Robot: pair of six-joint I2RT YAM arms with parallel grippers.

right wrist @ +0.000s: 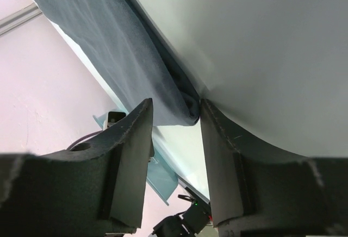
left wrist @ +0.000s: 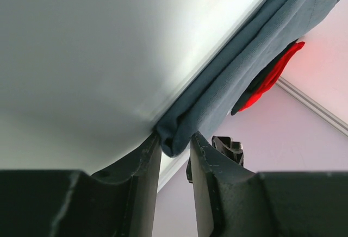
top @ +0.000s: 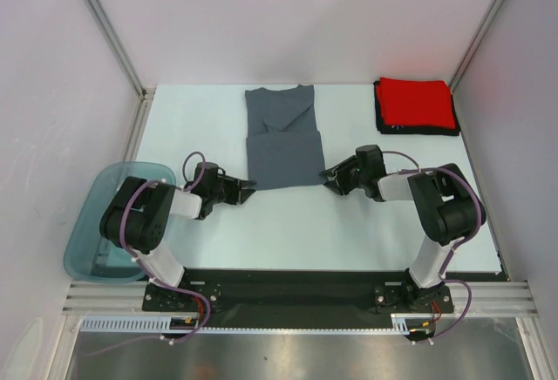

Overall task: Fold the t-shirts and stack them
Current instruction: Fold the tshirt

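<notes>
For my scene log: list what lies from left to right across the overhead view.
Tub → left fingers → grey shirt → right fingers → red shirt, lying on the black shirt.

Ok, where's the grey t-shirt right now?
In the top view the grey t-shirt lies at the middle of the table, left of the folded red t-shirt, its near corners between the closing fingers of the left claw and right claw.
</notes>
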